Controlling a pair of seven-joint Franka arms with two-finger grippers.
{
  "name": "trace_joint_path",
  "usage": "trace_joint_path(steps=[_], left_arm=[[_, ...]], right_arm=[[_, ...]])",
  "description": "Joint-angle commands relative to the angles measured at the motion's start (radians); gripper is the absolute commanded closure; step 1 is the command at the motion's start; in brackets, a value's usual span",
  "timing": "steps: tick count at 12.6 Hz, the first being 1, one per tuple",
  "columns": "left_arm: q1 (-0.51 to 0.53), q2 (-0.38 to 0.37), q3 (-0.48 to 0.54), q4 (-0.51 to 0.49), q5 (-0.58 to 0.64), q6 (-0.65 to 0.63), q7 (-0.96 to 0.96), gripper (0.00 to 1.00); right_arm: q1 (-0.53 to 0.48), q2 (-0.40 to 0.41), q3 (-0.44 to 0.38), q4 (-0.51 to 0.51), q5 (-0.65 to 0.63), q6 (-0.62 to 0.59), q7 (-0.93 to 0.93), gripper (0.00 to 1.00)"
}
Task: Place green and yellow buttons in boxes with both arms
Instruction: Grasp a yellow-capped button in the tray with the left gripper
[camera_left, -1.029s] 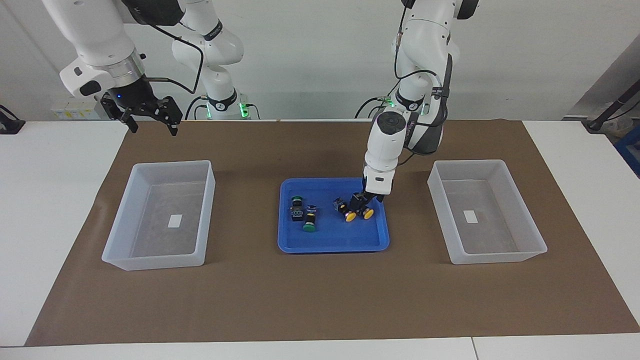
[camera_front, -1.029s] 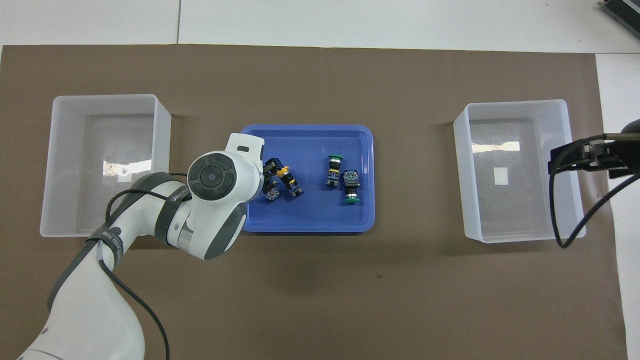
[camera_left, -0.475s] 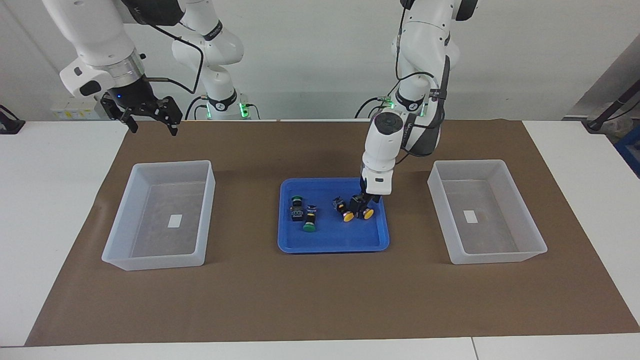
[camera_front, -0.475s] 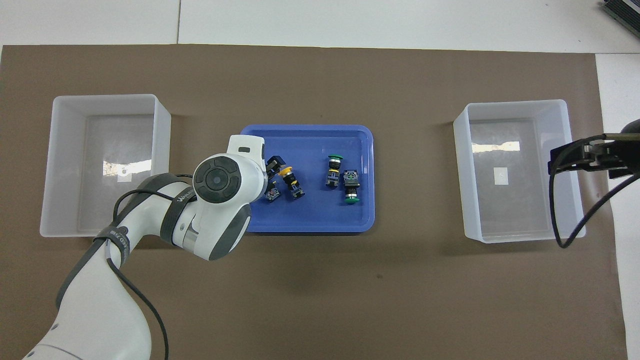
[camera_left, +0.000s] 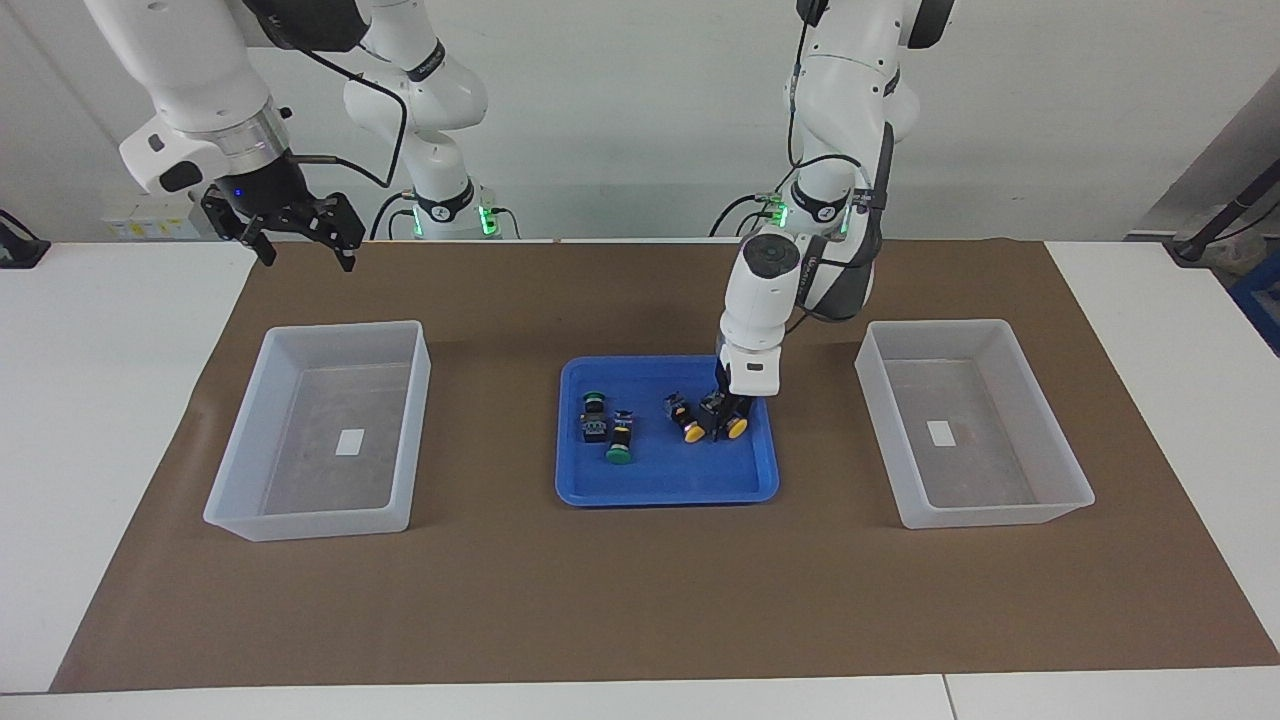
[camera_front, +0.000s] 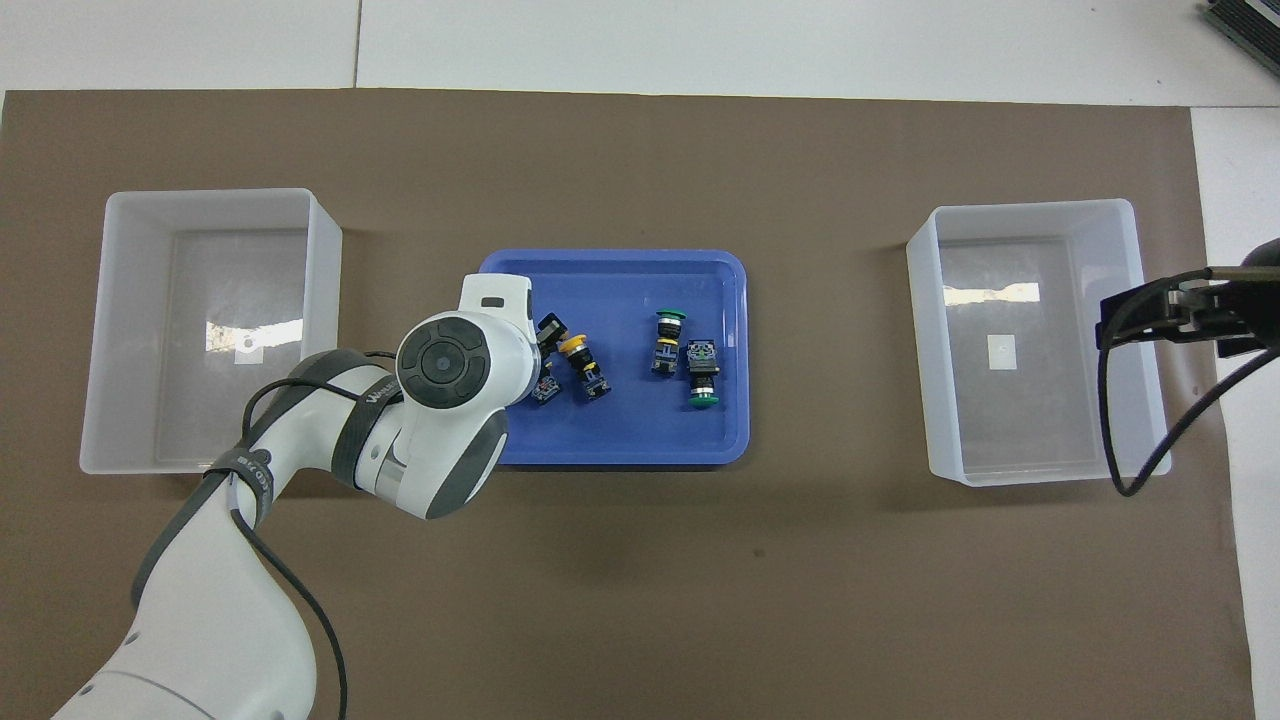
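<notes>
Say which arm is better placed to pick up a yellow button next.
Left. The left gripper is down in the blue tray at the yellow buttons, while the right gripper waits raised by the table's edge, well away from the tray.

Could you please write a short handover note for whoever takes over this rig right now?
Left gripper: down in the blue tray, at the yellow button nearest the left arm's end.
Right gripper: open, waiting up over the mat's edge at its own end.
Other yellow button and both green buttons lie in the tray.
Both boxes hold no buttons.
Done: nothing placed. Left: all four buttons.
</notes>
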Motion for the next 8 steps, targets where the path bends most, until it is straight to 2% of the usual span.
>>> trace_joint_path(steps=[1, 2, 5, 8], left_arm=[[-0.016, 0.010, 0.015, 0.005, 0.017, 0.020, -0.023, 0.91], [-0.014, 0.008, 0.014, 0.005, 0.033, 0.018, -0.021, 1.00], [-0.014, 0.008, 0.015, 0.025, 0.076, -0.012, -0.018, 1.00], [0.003, 0.021, 0.010, 0.138, 0.081, -0.153, -0.013, 1.00]], right_arm=[[-0.001, -0.012, -0.003, -0.012, 0.016, 0.001, 0.005, 0.00], [-0.001, -0.010, -0.003, -0.012, 0.016, 0.001, 0.005, 0.00], [-0.001, -0.010, -0.003, -0.012, 0.016, 0.001, 0.005, 0.00], [-0.002, -0.012, -0.003, -0.011, 0.016, 0.004, 0.005, 0.00]])
